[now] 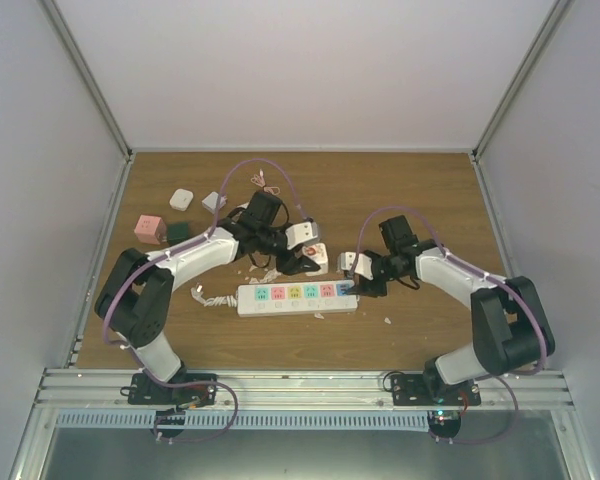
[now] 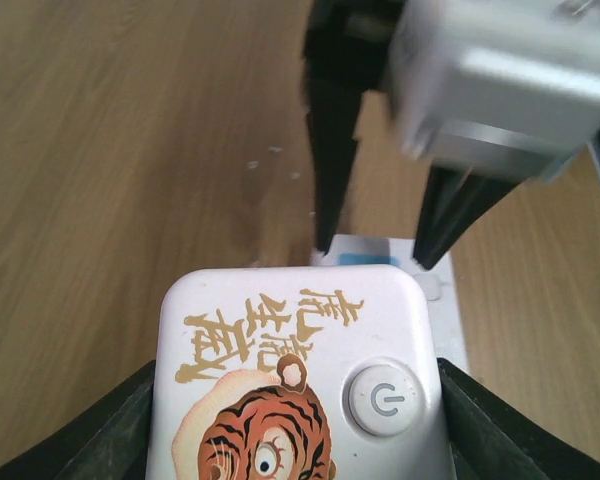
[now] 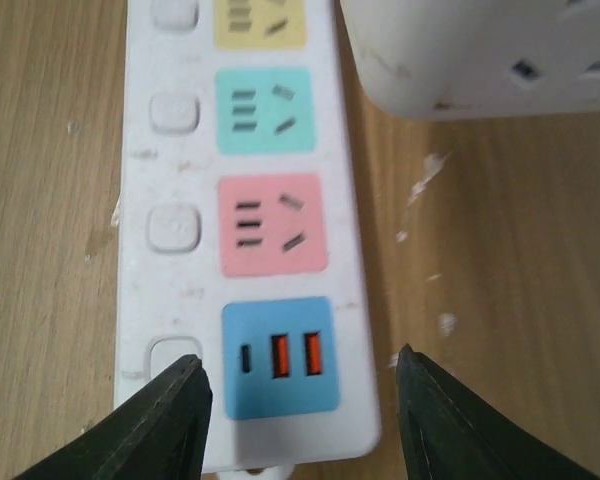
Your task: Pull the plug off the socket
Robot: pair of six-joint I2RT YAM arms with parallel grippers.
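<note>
The socket [image 1: 298, 297] lies flat on the wooden table [image 1: 420, 200] near the arms. In the top view its long axis runs left to right, with the outlet faces up, the short cord [image 1: 212, 297] at the left end and the blue face [image 3: 280, 357] at the right end. The right gripper [image 3: 295, 375] is spread, its fingers straddling that blue end. The left gripper [image 2: 298, 430] pinches the white tiger-printed plug [image 2: 300, 340], which is out of the socket, just beyond its far edge.
</note>
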